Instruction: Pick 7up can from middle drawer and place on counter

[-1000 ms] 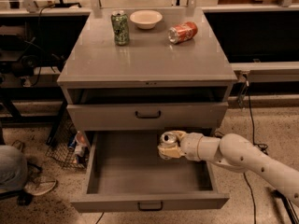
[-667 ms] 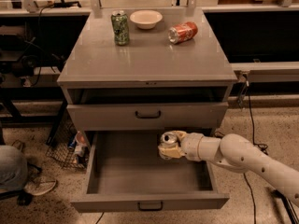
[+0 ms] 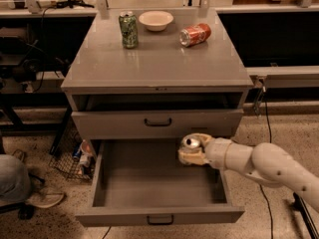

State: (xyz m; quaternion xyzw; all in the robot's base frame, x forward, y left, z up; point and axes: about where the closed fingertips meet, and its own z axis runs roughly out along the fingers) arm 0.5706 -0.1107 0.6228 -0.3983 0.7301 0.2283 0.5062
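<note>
Speckled floor (image 3: 281,129), dark side benches (image 3: 30,44)

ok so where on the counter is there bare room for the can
The counter is bare across its front half; the back row is crowded with the green can, bowl and orange can. The gripper holds the 7up can over the open drawer.

The gripper (image 3: 192,152), at the right rear of the open drawer (image 3: 119,217), closes around the 7up can (image 3: 191,142) and covers its body, so only the silver top shows. The arm (image 3: 271,167) is cut by the right edge. The drawer's back is hidden under the shallower drawer (image 3: 114,125). The small things in the wire basket (image 3: 67,159) I cannot make out
</note>
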